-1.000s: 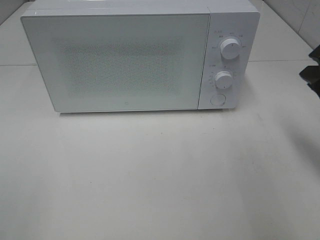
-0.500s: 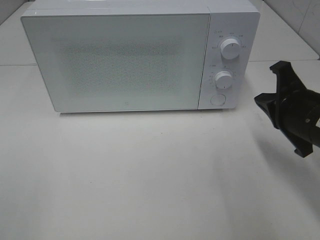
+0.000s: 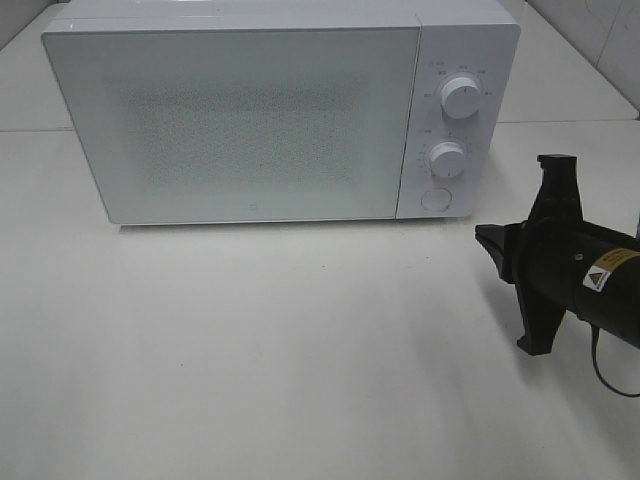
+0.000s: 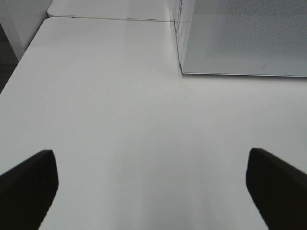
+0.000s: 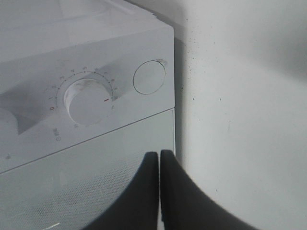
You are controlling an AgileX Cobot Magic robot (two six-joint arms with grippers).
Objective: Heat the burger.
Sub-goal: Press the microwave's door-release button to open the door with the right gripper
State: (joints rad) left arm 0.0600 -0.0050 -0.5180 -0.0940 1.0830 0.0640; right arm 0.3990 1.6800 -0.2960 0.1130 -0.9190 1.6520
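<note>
The burger is not in view in any frame. A white microwave (image 3: 240,120) stands at the back of the table with its door closed; its inside is hidden. My right gripper (image 3: 487,240) is shut and empty, to the right of the microwave's control panel, with its tips pointing at the round door button (image 3: 434,199). In the right wrist view the shut fingertips (image 5: 159,153) sit just short of the button (image 5: 149,76) and the lower knob (image 5: 88,100). My left gripper (image 4: 149,153) is open and empty over bare table, to the left of the microwave (image 4: 240,38).
The microwave has an upper knob (image 3: 461,97) and a lower knob (image 3: 447,160) on its right panel. The white table (image 3: 300,350) stretches in front. A tiled wall (image 3: 600,30) stands at the back right.
My right arm has come in from the right edge and moved left and down towards the microwave's control panel. The microwave has not changed.
</note>
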